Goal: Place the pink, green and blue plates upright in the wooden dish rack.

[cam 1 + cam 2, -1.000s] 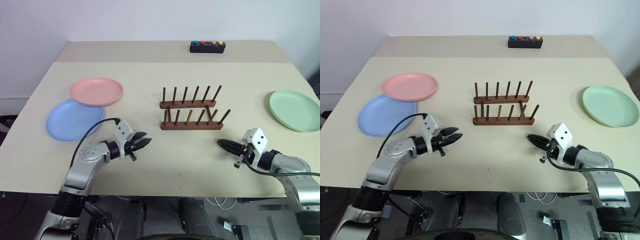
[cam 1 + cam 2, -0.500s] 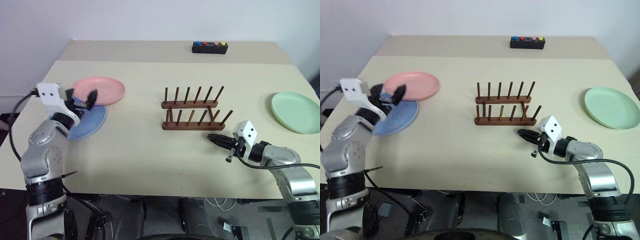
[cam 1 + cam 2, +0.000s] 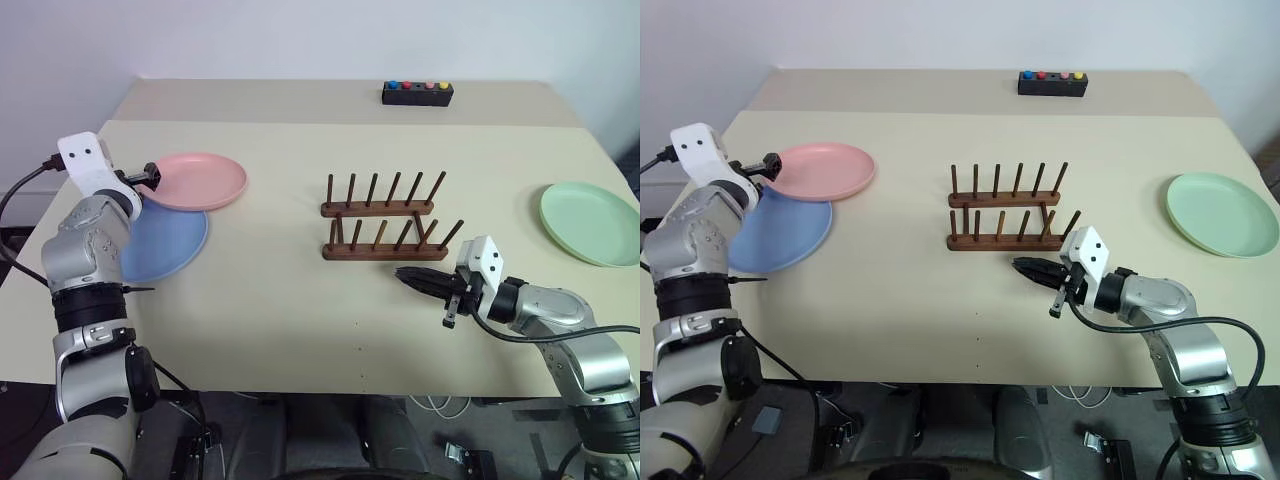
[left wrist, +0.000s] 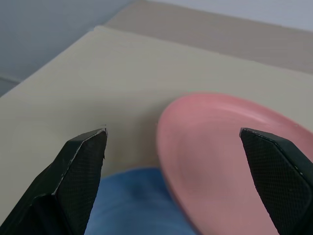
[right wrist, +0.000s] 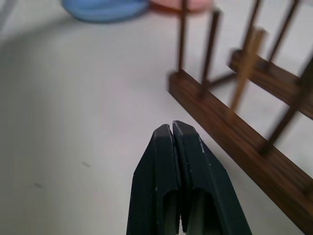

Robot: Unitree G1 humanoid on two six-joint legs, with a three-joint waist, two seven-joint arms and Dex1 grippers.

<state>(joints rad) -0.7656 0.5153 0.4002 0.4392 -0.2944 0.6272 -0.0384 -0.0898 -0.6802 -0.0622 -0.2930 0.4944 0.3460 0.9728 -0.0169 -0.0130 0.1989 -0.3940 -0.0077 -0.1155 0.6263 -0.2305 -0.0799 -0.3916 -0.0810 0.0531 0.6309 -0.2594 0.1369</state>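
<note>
The pink plate point(image 3: 197, 181) lies flat at the table's far left, overlapping the far edge of the blue plate point(image 3: 165, 243). My left gripper point(image 3: 152, 177) hovers wide open at the pink plate's left rim; in the left wrist view the plate's rim point(image 4: 220, 147) sits between the two fingers point(image 4: 83, 166). The green plate point(image 3: 592, 222) lies flat at the right edge. The wooden dish rack point(image 3: 385, 228) stands empty in the middle. My right gripper point(image 3: 402, 273) is shut and empty, just in front of the rack's right end, its tip point(image 5: 171, 127) close to the front rail point(image 5: 230, 142).
A small black box with coloured buttons point(image 3: 417, 93) sits on the far table. The table's left edge point(image 3: 60, 190) runs just beside my left arm. Bare tabletop stretches between the plates and the rack and along the front.
My left arm swung from the front middle of the table out to the pink plate's left rim, and its gripper opened wide. My right gripper slid left toward the rack, still shut.
</note>
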